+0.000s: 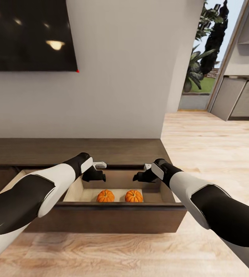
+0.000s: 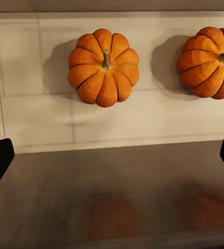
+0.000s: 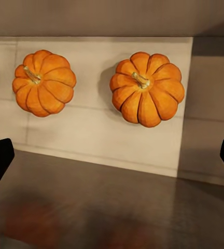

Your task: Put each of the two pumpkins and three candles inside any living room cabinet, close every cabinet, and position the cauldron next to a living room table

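Pulled open at lower centre of the head view: a drawer [image 1: 118, 215] of the long, low dark-brown cabinet [image 1: 74, 151], pale inside, dark front panel toward the camera. Resting on its light floor, side by side and slightly apart: two bright-orange ribbed pumpkins, left pumpkin [image 1: 105, 196] and right pumpkin [image 1: 134, 196], stems up, each casting a soft shadow. Poised above the drawer's back half, left hand [image 1: 94, 175] over the left pumpkin's side and right hand [image 1: 143, 177] over the right one's; both empty, fingers spread wide, dark tips at the outer edges of each wrist view with nothing between them. Seen from the left wrist: both pumpkins [image 2: 103, 67] on the pale boards. At upper left of the head view, a dark wall screen [image 1: 28, 34]; at far right, light wood floor [image 1: 213, 146] and a doorway to greenery.
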You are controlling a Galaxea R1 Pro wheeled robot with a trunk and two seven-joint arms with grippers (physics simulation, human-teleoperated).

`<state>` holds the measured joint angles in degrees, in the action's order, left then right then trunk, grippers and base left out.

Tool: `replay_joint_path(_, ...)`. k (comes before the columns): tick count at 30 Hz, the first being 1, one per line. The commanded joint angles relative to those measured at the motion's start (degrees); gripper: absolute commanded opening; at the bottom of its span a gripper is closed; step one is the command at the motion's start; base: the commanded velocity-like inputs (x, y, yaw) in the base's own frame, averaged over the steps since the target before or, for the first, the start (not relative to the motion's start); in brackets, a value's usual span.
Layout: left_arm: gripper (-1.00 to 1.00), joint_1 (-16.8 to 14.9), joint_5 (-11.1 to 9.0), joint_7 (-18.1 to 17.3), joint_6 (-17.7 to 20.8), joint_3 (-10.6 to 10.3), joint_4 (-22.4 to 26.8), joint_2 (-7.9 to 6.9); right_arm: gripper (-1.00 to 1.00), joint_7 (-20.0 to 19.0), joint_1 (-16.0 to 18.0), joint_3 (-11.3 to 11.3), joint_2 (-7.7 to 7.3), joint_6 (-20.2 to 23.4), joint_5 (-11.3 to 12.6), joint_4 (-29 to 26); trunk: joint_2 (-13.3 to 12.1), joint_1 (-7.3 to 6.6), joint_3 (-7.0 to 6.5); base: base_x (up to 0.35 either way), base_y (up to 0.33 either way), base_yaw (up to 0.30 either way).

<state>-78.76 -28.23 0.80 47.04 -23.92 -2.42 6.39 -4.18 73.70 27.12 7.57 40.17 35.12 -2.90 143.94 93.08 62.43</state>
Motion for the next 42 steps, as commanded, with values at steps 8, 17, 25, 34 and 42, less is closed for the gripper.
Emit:
replay_joint_path(8,1.0,-0.08,-0.6,0.05,0.07,-0.42,-0.13,0.03,1.0,-0.39,0.04,0.52,-0.02,0.17,-0.06,0.0,0.02,-0.01,-0.69,0.0,0.0,0.0)
replay_joint_path(17,1.0,-0.03,-0.6,0.01,0.07,-0.42,-0.13,0.03,1.0,-0.39,0.04,0.48,-0.02,-0.15,-0.05,0.0,0.02,-0.01,-1.49,0.0,0.0,0.0)
replay_joint_path(25,1.0,0.12,-0.6,0.0,-0.01,-0.42,-0.13,0.03,1.0,-0.43,0.04,0.49,-0.02,-0.56,-0.11,0.02,0.02,-0.01,-1.62,0.0,0.0,0.0)
replay_joint_path(34,1.0,0.19,-0.61,0.0,-0.09,-0.42,-0.13,0.03,1.0,-0.55,0.04,0.48,-0.02,-0.61,-0.05,0.0,0.02,-0.01,-1.62,0.0,0.0,0.0)
replay_joint_path(42,1.0,0.19,-0.68,0.0,-0.11,-0.42,-0.13,0.03,1.0,-0.56,0.04,0.47,-0.02,-0.62,-0.05,0.0,0.02,-0.01,-1.63,-0.049,0.0,0.0)
